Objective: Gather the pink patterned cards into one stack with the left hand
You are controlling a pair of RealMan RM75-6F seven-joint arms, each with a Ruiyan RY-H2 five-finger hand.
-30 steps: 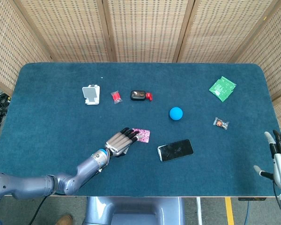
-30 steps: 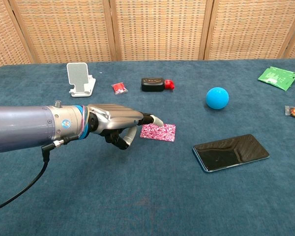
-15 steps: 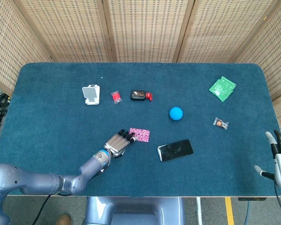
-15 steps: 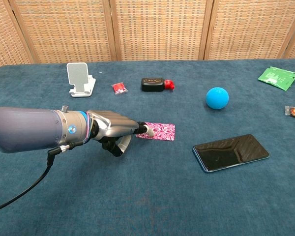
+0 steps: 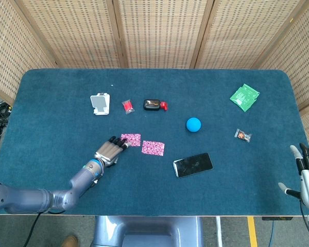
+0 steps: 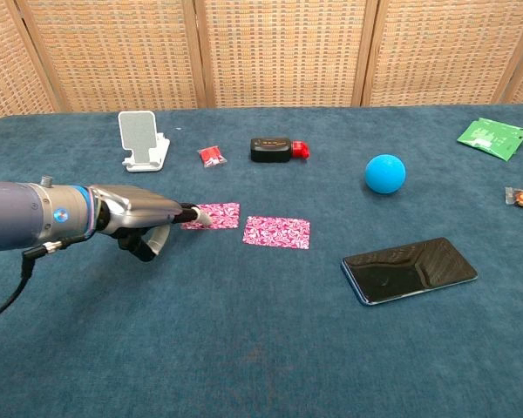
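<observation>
Pink patterned cards lie apart mid-worktop: one [image 6: 211, 215] under the left hand's [image 5: 109, 151] extended fingertips, holding nothing; the other [image 6: 277, 232] just beside it. On the blue cloth, a pressed card may snag and buckle, or slip free. Right hand [image 5: 308, 175] waits spread at the near right corner.
</observation>
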